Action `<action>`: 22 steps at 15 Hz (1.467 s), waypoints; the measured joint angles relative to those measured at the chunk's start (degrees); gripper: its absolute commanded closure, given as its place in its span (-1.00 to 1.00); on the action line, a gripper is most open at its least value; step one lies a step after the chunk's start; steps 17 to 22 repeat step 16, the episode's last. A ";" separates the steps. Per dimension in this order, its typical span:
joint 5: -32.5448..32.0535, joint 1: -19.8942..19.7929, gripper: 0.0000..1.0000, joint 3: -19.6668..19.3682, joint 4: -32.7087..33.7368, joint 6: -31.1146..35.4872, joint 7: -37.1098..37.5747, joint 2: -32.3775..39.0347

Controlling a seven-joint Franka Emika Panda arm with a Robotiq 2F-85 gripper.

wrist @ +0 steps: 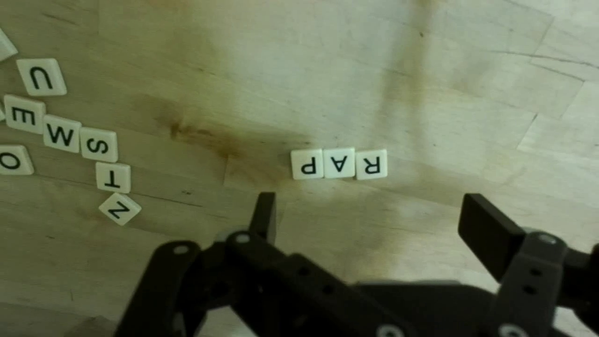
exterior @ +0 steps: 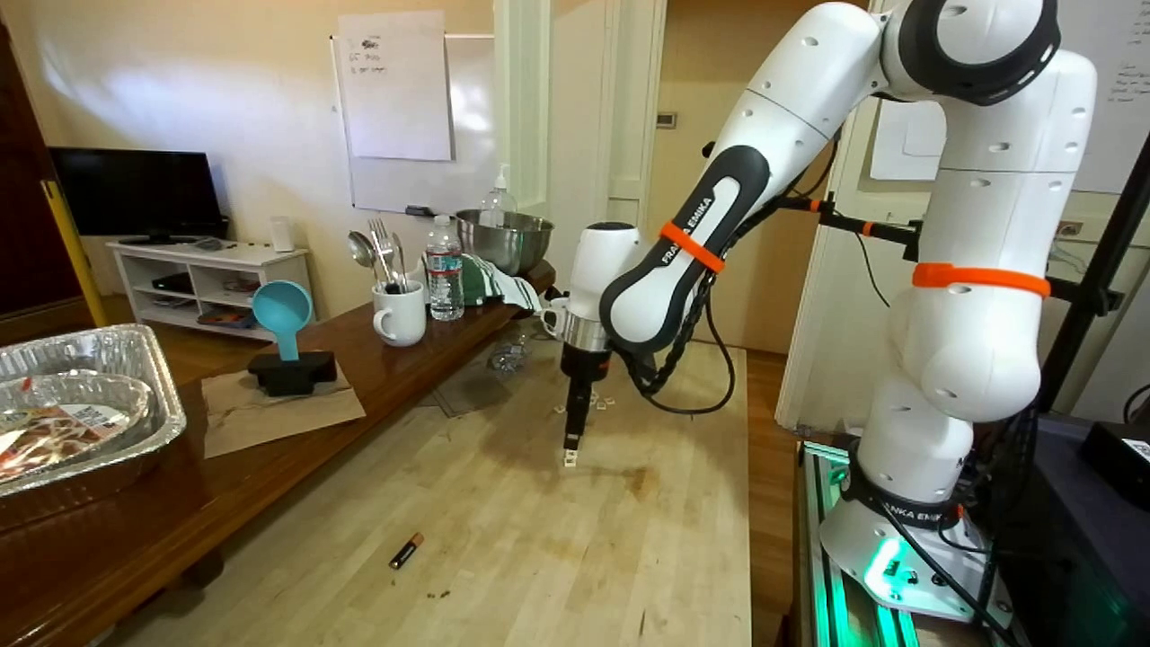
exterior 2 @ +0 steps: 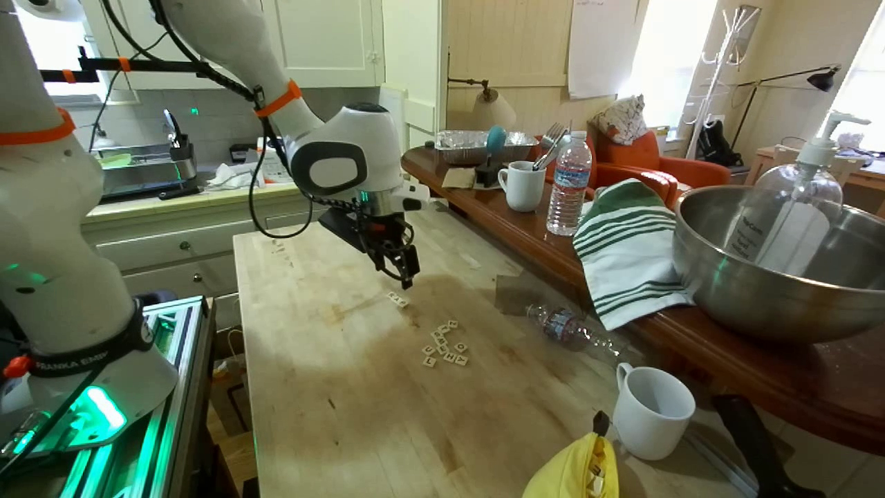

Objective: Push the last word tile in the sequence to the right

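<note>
One wooden table (exterior: 539, 557) lies beneath the robot arm (exterior: 791, 99), whose gripper (wrist: 369, 206) is released, jaws apart. In the wrist view, loose tiles (wrist: 62, 133) lie left of the RAP row (wrist: 339, 163), P tile (wrist: 307, 164) at its left end.

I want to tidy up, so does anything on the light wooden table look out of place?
Yes: a clear plastic bottle lies on its side by the dark counter instead of standing, a battery lies by itself, and a brown stain discolours the table near the RAP tiles.
</note>
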 measured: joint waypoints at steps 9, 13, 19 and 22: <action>-0.16 1.55 -1.00 -0.84 -0.68 -2.26 -0.14 -4.22; -0.16 1.73 -1.00 -0.99 -1.17 -2.26 -0.14 -4.74; -0.16 1.74 -1.00 -1.03 -1.28 -2.26 -0.14 -4.85; -0.16 1.74 -1.00 -1.03 -1.28 -2.26 -0.14 -4.85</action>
